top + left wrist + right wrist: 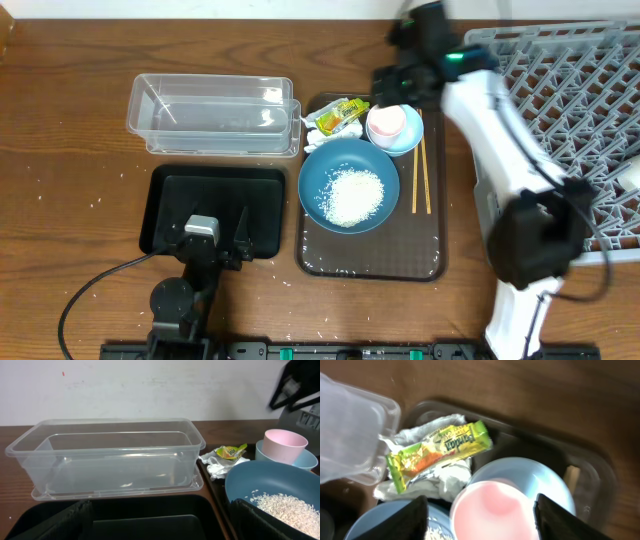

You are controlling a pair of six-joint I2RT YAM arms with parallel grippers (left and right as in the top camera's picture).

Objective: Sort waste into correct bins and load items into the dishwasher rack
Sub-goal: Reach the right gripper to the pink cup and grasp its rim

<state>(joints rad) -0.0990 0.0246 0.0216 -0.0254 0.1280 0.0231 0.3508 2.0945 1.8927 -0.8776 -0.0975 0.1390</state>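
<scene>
Nothing looks sorted yet: rice, tissue, wrapper, chopsticks and pink bowl sit on the brown tray; the right gripper, spread over that bowl, and the wide-open left gripper hold nothing.

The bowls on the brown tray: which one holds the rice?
The large dark-blue bowl, which holds a heap of white rice. The small pink bowl is empty and sits nested in the light-blue bowl.
</scene>
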